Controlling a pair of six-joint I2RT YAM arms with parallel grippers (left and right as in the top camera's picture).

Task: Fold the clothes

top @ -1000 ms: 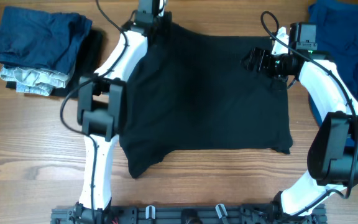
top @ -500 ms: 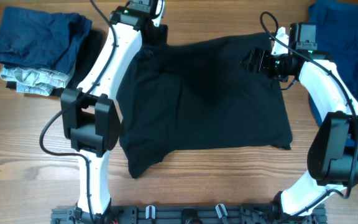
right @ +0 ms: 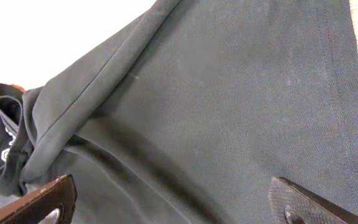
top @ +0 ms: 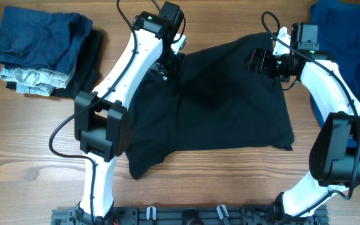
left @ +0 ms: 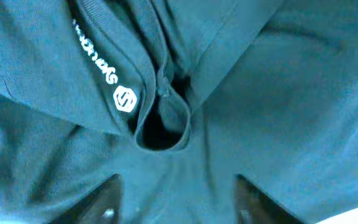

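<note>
The black shirt (top: 217, 119) lies spread across the middle of the table, its far left part pulled inward into a bunched fold. My left gripper (top: 169, 67) hovers over that fold, open. In the left wrist view my left gripper (left: 179, 202) shows two dark fingertips (left: 107, 200) standing apart over the cloth, beyond them the collar and a white logo (left: 125, 98). My right gripper (top: 255, 60) rests over the shirt's far right part, wide open. In the right wrist view my right gripper (right: 176, 202) has only flat fabric (right: 229, 93) between its fingers.
A stack of folded clothes (top: 39, 50), blue on top, sits at the far left. A royal-blue garment (top: 345, 37) lies crumpled at the far right, behind the right arm. Bare wooden table (top: 30, 144) surrounds the shirt.
My left gripper has dragged the shirt's far left corner toward me and inward over the shirt, then opened its jaws. The right arm has not moved.
</note>
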